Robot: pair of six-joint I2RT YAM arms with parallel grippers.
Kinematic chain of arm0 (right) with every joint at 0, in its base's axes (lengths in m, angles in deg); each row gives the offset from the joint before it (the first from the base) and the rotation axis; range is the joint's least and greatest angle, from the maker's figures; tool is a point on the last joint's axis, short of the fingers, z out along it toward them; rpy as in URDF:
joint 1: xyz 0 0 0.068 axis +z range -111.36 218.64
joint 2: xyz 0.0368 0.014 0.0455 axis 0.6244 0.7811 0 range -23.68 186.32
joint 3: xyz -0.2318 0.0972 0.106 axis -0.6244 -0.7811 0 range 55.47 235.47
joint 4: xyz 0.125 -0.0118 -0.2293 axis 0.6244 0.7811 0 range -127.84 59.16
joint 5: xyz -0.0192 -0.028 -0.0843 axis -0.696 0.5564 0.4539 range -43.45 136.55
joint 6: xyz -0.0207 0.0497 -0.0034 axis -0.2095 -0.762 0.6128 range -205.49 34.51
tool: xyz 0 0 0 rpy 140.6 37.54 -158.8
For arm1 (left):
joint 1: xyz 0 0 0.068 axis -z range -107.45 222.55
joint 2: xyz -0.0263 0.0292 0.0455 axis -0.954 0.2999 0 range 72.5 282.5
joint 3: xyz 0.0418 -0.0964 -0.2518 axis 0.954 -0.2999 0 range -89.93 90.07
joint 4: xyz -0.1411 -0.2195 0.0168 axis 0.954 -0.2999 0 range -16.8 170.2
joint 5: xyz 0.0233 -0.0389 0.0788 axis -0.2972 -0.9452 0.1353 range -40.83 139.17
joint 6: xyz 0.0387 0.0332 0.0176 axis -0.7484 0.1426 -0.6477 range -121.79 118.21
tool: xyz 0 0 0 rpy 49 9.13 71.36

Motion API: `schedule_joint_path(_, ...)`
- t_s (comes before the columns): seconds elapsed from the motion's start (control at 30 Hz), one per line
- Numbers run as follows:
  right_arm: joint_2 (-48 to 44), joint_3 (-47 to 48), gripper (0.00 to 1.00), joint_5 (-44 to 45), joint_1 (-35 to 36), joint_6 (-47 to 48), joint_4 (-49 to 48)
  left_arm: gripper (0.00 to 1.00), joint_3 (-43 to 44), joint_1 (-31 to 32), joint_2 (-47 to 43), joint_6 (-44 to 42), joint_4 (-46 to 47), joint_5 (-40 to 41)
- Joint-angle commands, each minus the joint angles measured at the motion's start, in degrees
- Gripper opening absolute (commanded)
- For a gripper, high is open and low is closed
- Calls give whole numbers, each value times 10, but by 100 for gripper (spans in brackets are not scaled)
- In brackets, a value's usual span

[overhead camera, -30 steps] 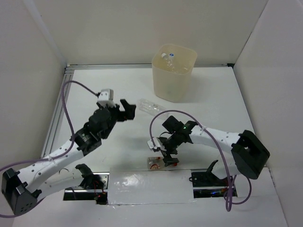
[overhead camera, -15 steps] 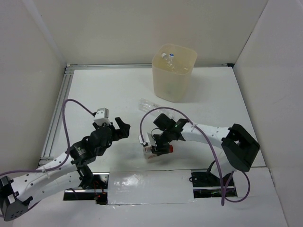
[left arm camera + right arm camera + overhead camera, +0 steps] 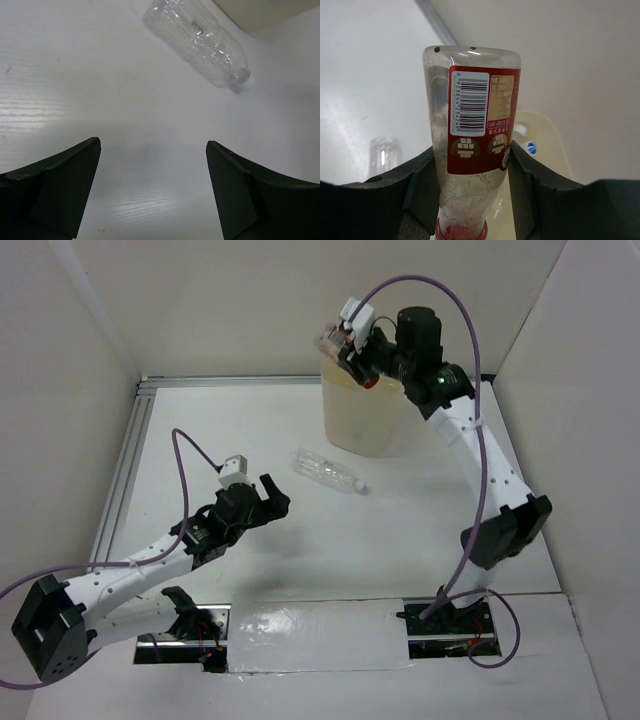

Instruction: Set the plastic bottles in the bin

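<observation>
My right gripper (image 3: 352, 353) is raised over the near-left rim of the cream bin (image 3: 362, 425), shut on a clear bottle with a red label and red cap (image 3: 470, 125). The bottle hangs cap towards the wrist between the fingers of the right gripper (image 3: 469, 152). Inside the bin (image 3: 542, 135) I see a white cap and a blue cap. Another clear bottle (image 3: 328, 472) lies on its side on the table in front of the bin, also visible in the left wrist view (image 3: 200, 37). My left gripper (image 3: 275, 500) hovers open and holds nothing, left of and nearer than that bottle, its jaws (image 3: 152, 145) apart over bare table.
White walls enclose the table on three sides. A metal rail (image 3: 125, 465) runs along the left and back edges. A purple cable loops over each arm. The bin's corner (image 3: 265, 10) shows at the top right of the left wrist view.
My right gripper closed on the red-capped bottle near the table's front and carried it up to above the bin. My left arm moved down toward the table, still open.
</observation>
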Motion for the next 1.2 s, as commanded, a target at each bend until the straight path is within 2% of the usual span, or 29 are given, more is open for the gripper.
schedule_joint_path(0.0,112,118,15,42,-41,-61,4,99,28,-3,17,-5,38,-48)
schedule_joint_path(0.03,131,119,15,42,-52,-69,4,99,28,-3,17,-5,38,-48)
schedule_joint_path(0.13,196,208,33,32,-76,-76,20,99,28,-3,12,-16,38,-48)
schedule_joint_path(0.17,210,222,42,32,-85,-76,27,99,28,-3,2,-16,38,-48)
schedule_joint_path(0.33,254,245,47,51,-110,-34,39,99,6,-3,-38,-16,29,-42)
schedule_joint_path(0.4,254,239,67,59,-115,-17,39,99,0,-3,-44,-10,24,-42)
schedule_joint_path(0.47,246,234,95,59,-121,-3,46,99,-7,-3,-59,-4,24,-42)
schedule_joint_path(0.5,240,234,100,45,-121,3,46,99,-12,-3,-59,-4,24,-42)
schedule_joint_path(0.63,174,227,100,-17,-121,5,46,99,-17,-3,-64,1,19,-42)
schedule_joint_path(0.73,112,180,100,-71,-98,14,46,99,-11,-3,-59,-4,19,-36)
schedule_joint_path(0.83,56,95,93,-98,-47,48,63,99,-6,-3,-59,-9,14,-36)
schedule_joint_path(0.9,34,17,84,-98,-16,67,76,99,-6,-3,-59,-9,8,-36)
schedule_joint_path(0.93,25,-8,69,-98,-1,82,76,99,-6,-3,-59,-9,8,-36)
schedule_joint_path(0.97,14,-30,59,-90,28,83,76,99,-6,2,-65,-9,3,-36)
schedule_joint_path(1.03,9,-85,46,-77,52,83,76,99,-13,2,-80,-4,-3,-31)
schedule_joint_path(1.1,9,-122,51,-57,80,73,55,99,-19,2,-102,-4,-10,-26)
schedule_joint_path(1.13,9,-133,62,-42,87,64,45,99,-27,2,-110,3,-19,-26)
schedule_joint_path(1.17,23,-142,78,-5,93,46,31,99,-36,7,-118,8,-27,-26)
